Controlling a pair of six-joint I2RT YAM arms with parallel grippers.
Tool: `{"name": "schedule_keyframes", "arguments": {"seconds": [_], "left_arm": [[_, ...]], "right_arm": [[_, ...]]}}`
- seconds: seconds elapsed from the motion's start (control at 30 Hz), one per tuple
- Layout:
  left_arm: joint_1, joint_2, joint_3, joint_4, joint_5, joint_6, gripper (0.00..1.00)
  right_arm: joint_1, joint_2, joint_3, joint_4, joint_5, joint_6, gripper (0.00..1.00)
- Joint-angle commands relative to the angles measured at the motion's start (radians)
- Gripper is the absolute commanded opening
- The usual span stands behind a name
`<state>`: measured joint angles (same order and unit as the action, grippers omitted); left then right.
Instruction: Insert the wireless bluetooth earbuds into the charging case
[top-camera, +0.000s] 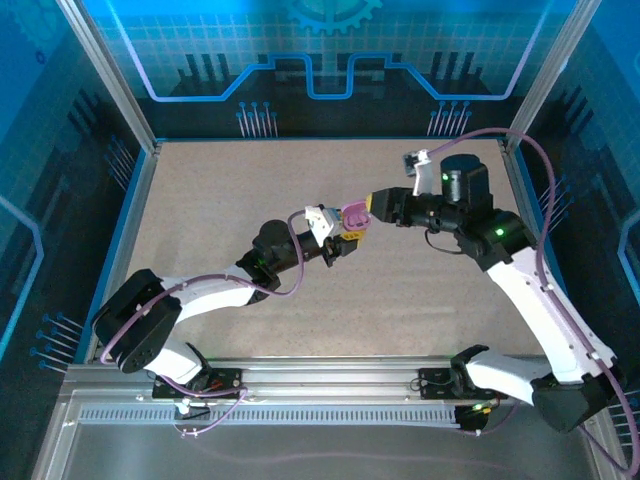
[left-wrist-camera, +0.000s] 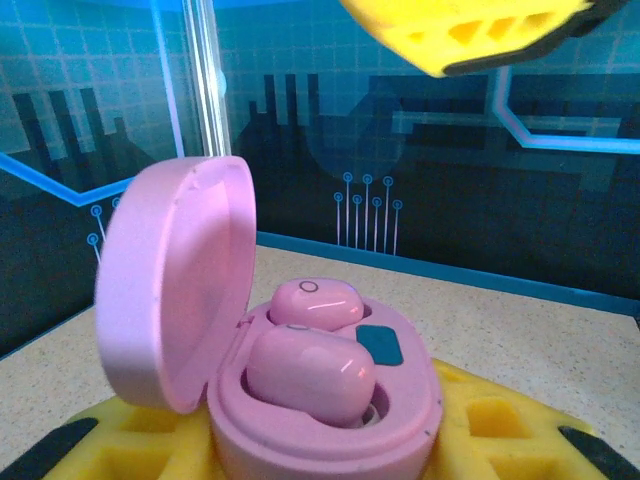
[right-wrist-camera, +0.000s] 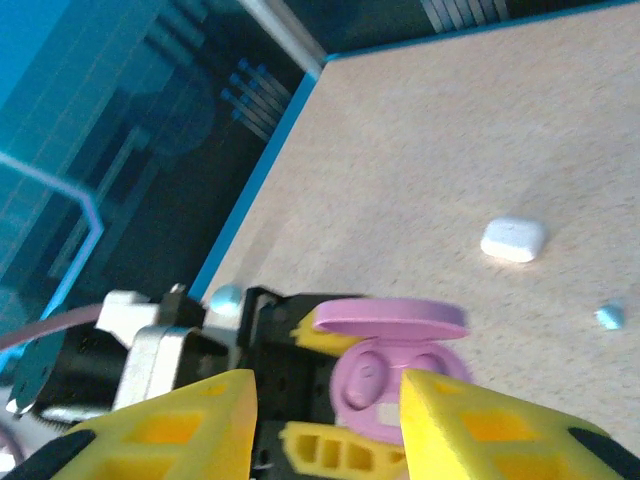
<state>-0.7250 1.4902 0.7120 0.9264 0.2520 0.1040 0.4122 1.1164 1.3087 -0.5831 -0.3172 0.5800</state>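
Your left end effector is pinching the pink charging case by its base, one yellow finger on each side, and holds it up off the counter near the middle of the workspace. The case's lid stands open, tilted up on the left in the left wrist view. Two pink earbuds lie in the case, the far earbud and the near earbud just beside each other; you cannot tell whether the near one is fully seated.

Your right end effector is spread, with nothing gripped between its fingers, and hovers just beside the open case, above it in the left wrist view.

On the counter beyond, a white case lies with a teal earbud near it.
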Motion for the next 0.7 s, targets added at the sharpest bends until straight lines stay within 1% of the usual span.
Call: {"name": "schedule_keyframes", "arguments": {"seconds": [0.0,0.07,0.13,0.33,0.5,0.67], "left_arm": [[-0.008,-0.037,0.015,0.042,0.067,0.001,0.33],[-0.007,-0.04,0.018,0.038,0.094,-0.004,0.33],[-0.007,-0.042,0.024,0.028,0.115,-0.005,0.33],[-0.007,-0.052,0.035,0.0,0.15,-0.004,0.34],[-0.008,-0.05,0.037,0.003,0.131,-0.013,0.34],[-0.007,-0.048,0.044,0.0,0.118,-0.013,0.34]], "right_arm": [[-0.071,0.015,0.007,-0.02,0.058,0.038,0.44],[-0.106,0.054,0.036,-0.058,0.007,0.05,0.46],[-0.121,0.095,0.061,-0.079,-0.047,0.056,0.47],[-0.123,0.216,0.136,-0.148,-0.169,0.049,0.48],[-0.116,0.258,0.148,-0.166,-0.229,0.023,0.5],[-0.107,0.287,0.164,-0.227,-0.273,-0.039,0.5]]}}
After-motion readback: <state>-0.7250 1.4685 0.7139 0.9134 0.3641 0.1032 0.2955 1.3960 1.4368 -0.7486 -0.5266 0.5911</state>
